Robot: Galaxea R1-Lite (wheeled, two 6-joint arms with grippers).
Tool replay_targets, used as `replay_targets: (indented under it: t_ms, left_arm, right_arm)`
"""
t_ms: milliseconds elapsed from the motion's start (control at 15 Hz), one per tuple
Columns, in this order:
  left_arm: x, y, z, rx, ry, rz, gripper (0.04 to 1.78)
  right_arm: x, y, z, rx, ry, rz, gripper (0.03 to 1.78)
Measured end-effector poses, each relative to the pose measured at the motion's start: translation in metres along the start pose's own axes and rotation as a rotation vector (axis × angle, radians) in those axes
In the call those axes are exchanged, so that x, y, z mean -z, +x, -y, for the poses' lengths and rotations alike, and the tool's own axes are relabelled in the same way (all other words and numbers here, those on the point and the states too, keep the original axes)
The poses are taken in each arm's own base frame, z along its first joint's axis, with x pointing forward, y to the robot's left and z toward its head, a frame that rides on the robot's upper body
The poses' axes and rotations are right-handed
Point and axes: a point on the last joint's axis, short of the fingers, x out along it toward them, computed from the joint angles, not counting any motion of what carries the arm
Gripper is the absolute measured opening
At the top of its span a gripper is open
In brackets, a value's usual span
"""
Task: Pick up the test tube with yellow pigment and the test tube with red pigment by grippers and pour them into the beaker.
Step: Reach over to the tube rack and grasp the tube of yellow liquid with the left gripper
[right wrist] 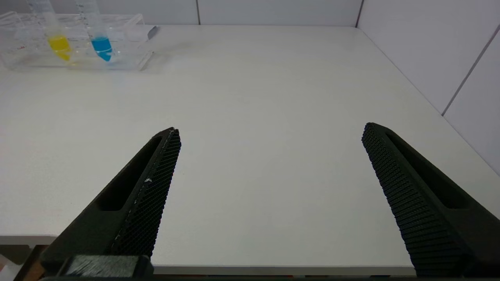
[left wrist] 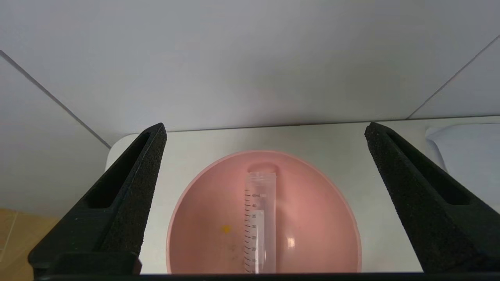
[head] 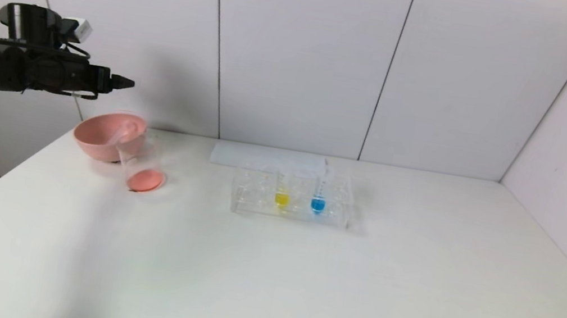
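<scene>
One emptied tube [left wrist: 260, 222] lies in the pink bowl [left wrist: 195, 218] | left gripper [left wrist: 265, 134] wide, above | beaker [head: 141, 168] just beside, reddish inside | yellow tube [head: 283, 188] racked centre-far | right gripper [right wrist: 269, 134] wide, near edge | advice: grasp yellow upright, lift straight.

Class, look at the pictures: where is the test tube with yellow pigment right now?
In the head view, the test tube with yellow pigment stands upright in the clear rack near the table's middle, just left of the blue-tipped tube, well right of the beaker.
</scene>
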Motion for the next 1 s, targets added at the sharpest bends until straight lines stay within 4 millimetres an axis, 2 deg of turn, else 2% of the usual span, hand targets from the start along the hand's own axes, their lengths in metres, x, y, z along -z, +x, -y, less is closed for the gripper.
replay_targets:
  t_ms: [267, 533, 1000]
  left_arm:
    - [-0.030, -0.031, 0.016, 0.012, 0.023, 0.059, 1.77]
    - [-0.048, -0.067, 0.035, 0.024, 0.034, 0.087, 1.77]
    - [-0.062, -0.132, 0.099, 0.141, 0.073, 0.120, 1.77]
  right_arm:
    - [0.000, 0.000, 0.000, 0.000, 0.000, 0.000, 1.70]
    - [0.000, 0.000, 0.000, 0.000, 0.000, 0.000, 1.70]
    - [0.000, 0.000, 0.000, 0.000, 0.000, 0.000, 1.70]
